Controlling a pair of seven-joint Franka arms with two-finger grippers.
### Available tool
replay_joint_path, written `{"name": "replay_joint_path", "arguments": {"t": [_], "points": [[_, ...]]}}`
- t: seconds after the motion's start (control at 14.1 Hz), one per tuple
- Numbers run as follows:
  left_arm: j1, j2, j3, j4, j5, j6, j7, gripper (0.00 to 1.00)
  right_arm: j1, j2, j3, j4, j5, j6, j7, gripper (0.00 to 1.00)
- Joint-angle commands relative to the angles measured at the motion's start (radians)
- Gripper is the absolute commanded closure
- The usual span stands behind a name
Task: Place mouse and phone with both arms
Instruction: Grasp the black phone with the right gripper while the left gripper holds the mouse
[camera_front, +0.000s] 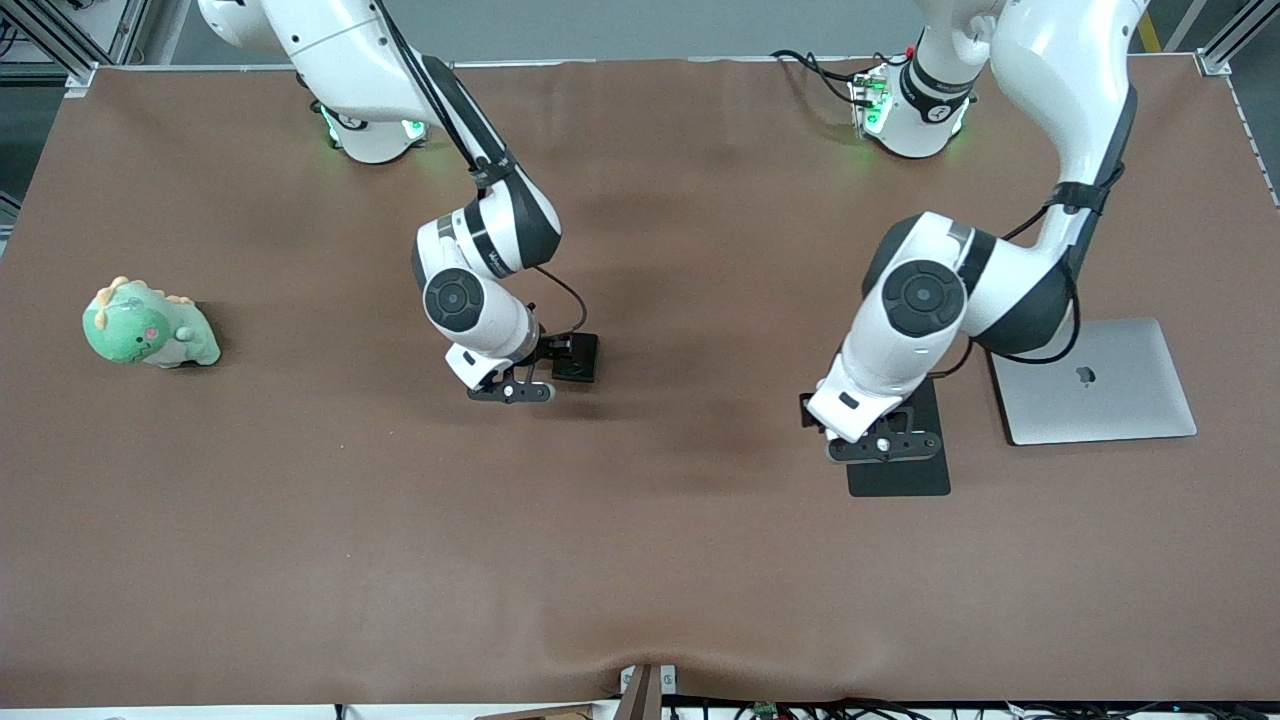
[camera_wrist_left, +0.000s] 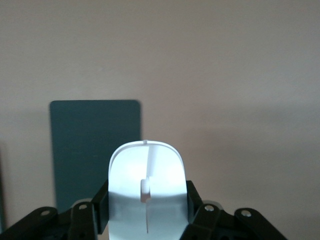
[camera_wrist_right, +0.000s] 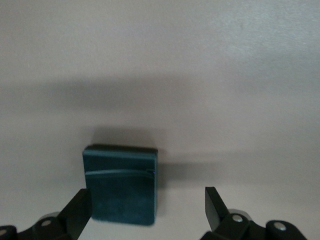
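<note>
Brown table (camera_front: 300, 520) bears laptop (camera_front: 1095, 385); left hand (camera_wrist_left: 147, 215) clamps mouse (camera_wrist_left: 147, 192), right hand (camera_wrist_right: 147, 212) gapes.

bare table (camera_front: 640, 560) midway, laptop (camera_front: 1095, 385) beside pad (camera_front: 900, 478)

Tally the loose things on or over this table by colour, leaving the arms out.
Black: 2, the phone and the mouse pad
White: 1, the mouse, held in the left tool
Silver: 1, the laptop
Green: 1, the plush dinosaur
Total: 5
</note>
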Motion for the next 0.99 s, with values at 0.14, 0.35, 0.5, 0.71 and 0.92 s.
{"name": "replay_joint_path", "arguments": {"t": [0.14,0.35,0.5,0.71,0.92], "points": [[0.121,-0.040,-0.007,-0.123,-0.007,0.012,0.256,0.82,0.046,0.072,-0.010,0.037,0.020,0.063,0.081,0.00],[0.178,0.024,-0.006,-0.119,-0.004,0.094,0.281,0.82,0.050,0.084,-0.010,0.052,0.025,0.068,0.117,0.00],[0.180,0.080,-0.003,-0.120,0.001,0.187,0.265,0.75,0.052,0.086,-0.008,0.051,0.026,0.068,0.122,0.00],[0.180,0.115,-0.001,-0.122,0.002,0.216,0.234,0.75,0.056,0.090,-0.004,0.051,0.028,0.068,0.133,0.00],[0.173,0.147,0.005,-0.117,0.007,0.218,0.221,0.74,0.066,0.103,-0.004,0.052,0.029,0.069,0.134,0.00]]}}
